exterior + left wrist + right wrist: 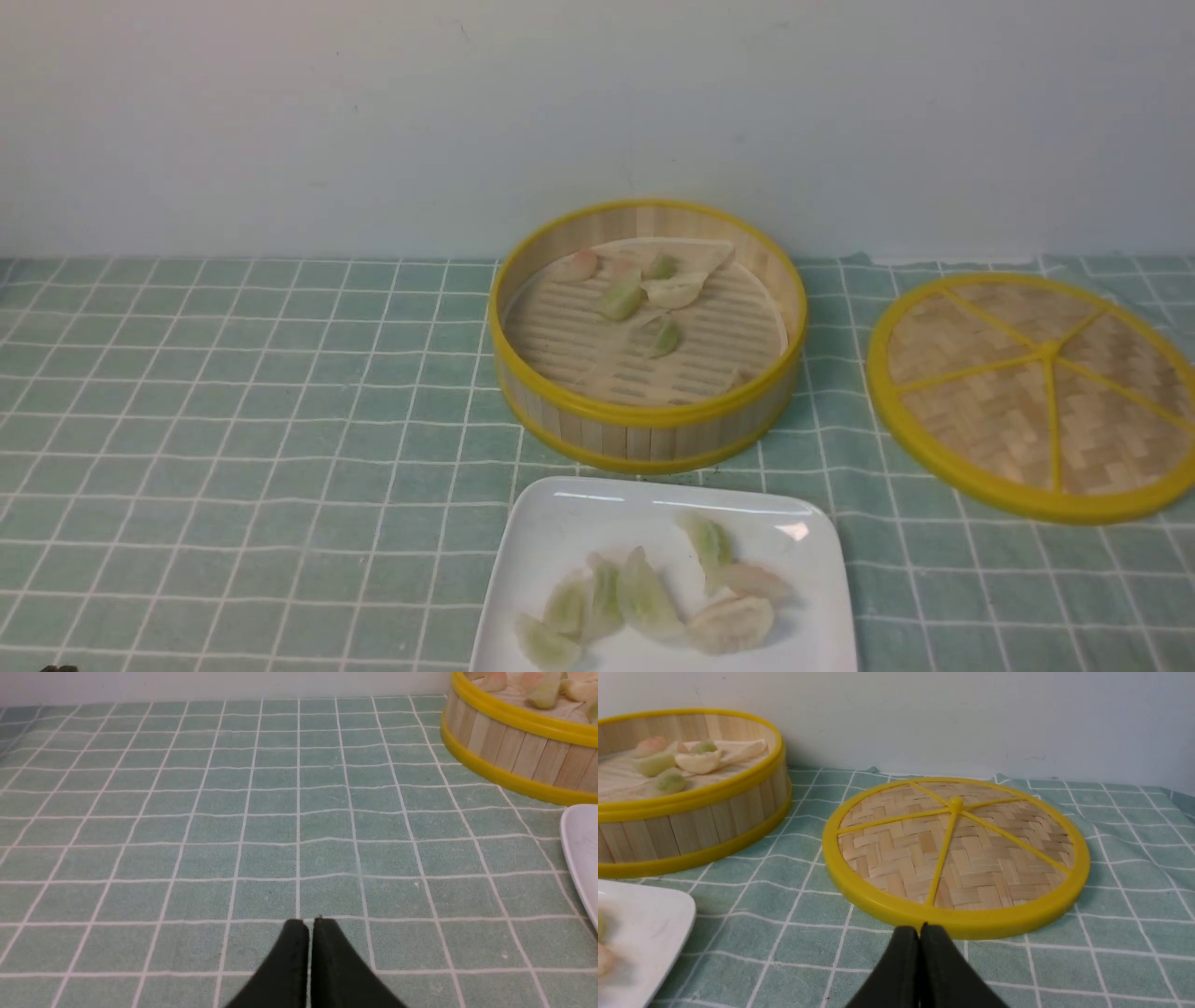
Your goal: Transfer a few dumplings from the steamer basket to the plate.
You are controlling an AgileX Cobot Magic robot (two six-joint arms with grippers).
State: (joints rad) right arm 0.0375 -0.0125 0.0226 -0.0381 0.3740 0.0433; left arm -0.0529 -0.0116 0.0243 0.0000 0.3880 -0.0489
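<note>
Both grippers, left gripper (308, 926) and right gripper (919, 933), pressed together above green checked tablecloth (233, 420) by pale wall (373, 112).

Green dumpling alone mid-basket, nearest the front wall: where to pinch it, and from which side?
Likely from straight above: the steamer basket wall blocks a low side approach. Pinch that dumpling across its plump middle, jaws spanning the short width of the crescent. It lies apart from the others, so fingers have room on both sides.

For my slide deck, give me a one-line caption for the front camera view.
Dumplings on the white plate, a few left in the steamer basket, lid set aside.
</note>
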